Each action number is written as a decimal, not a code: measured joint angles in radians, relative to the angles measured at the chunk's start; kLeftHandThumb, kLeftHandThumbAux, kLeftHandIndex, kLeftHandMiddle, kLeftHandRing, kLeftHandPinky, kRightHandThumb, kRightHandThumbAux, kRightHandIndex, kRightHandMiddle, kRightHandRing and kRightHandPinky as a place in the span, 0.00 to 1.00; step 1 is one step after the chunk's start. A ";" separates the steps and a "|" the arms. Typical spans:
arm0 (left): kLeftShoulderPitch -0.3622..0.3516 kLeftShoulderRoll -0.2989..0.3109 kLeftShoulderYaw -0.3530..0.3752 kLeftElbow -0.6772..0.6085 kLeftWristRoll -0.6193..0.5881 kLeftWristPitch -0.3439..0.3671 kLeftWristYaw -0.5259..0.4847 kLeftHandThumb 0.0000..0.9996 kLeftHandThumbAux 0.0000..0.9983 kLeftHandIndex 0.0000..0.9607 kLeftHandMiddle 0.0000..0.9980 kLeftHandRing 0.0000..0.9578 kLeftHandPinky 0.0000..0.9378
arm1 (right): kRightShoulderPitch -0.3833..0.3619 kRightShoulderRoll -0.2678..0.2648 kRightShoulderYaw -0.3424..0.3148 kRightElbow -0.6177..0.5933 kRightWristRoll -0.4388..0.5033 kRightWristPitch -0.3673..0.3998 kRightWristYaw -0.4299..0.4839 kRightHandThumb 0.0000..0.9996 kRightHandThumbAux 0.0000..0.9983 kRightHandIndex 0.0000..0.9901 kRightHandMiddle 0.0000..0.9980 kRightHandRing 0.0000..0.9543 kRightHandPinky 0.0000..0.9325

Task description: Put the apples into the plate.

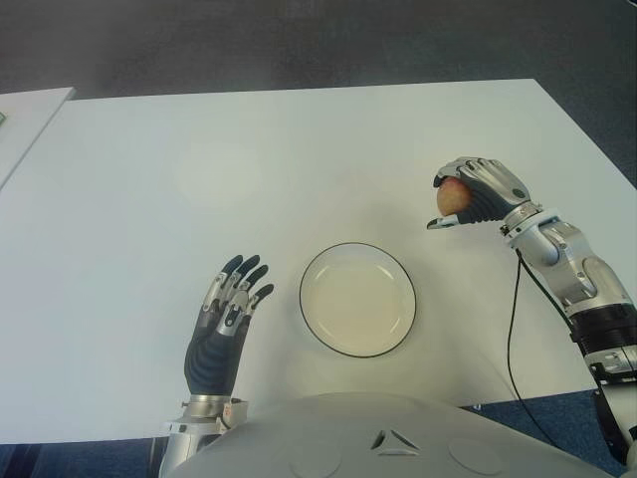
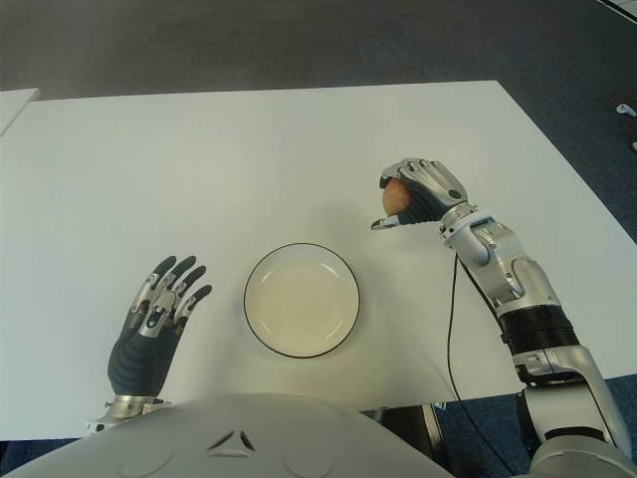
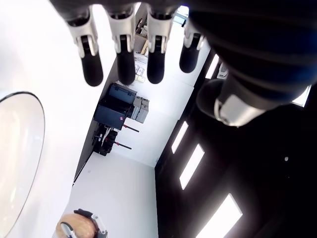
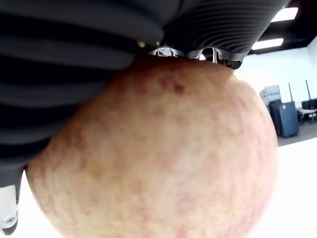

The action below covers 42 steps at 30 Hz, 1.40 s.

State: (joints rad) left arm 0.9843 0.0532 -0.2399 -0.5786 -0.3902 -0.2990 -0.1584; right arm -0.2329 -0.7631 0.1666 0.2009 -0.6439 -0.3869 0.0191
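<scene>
The apple (image 1: 453,197) is held in the right hand (image 1: 478,191), whose fingers (image 1: 490,177) are curled tightly over its top, with the thumb tucked beneath. It is carried above the table (image 1: 299,149), to the right of the plate (image 1: 358,299) and a little beyond it, apart from the rim. The plate is seen bare inside. The left hand (image 1: 227,319) is shown left of the plate, fingers extended and slightly spread, with nothing gripped.

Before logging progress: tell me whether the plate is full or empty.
Empty: the plate shows only its bare inside; the right hand holds the apple off to its right.
</scene>
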 measured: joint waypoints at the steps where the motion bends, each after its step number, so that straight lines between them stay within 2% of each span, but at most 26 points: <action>1: 0.000 0.000 0.000 0.000 0.001 0.000 0.000 0.25 0.53 0.15 0.17 0.18 0.24 | 0.001 0.000 -0.001 -0.003 0.000 0.000 0.006 0.74 0.71 0.44 0.86 0.88 0.88; 18: -0.007 -0.007 -0.004 0.004 -0.001 0.000 0.000 0.26 0.53 0.16 0.18 0.19 0.24 | 0.020 0.010 -0.019 -0.047 0.002 0.050 0.079 0.74 0.71 0.45 0.85 0.87 0.87; 21: -0.007 -0.007 -0.004 0.004 0.005 0.000 0.000 0.26 0.53 0.15 0.18 0.19 0.24 | 0.039 0.022 -0.019 -0.084 0.001 0.069 0.089 0.74 0.71 0.45 0.85 0.87 0.87; 24: -0.007 -0.007 -0.004 0.004 0.012 0.000 0.000 0.26 0.53 0.15 0.18 0.19 0.24 | 0.079 0.049 -0.014 -0.169 -0.011 0.100 0.098 0.74 0.71 0.45 0.85 0.87 0.88; 32: -0.010 -0.013 -0.009 0.005 0.020 0.000 0.000 0.26 0.54 0.16 0.19 0.19 0.24 | 0.189 0.161 0.068 -0.414 -0.067 0.137 0.135 0.74 0.71 0.44 0.86 0.88 0.89; 42: -0.021 -0.016 -0.010 0.011 0.026 -0.001 0.000 0.26 0.53 0.16 0.20 0.20 0.25 | 0.201 0.246 0.195 -0.484 -0.117 0.086 0.151 0.74 0.71 0.45 0.86 0.88 0.89</action>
State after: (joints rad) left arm 0.9629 0.0377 -0.2498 -0.5674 -0.3638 -0.2999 -0.1581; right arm -0.0322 -0.5171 0.3612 -0.2836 -0.7607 -0.3012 0.1700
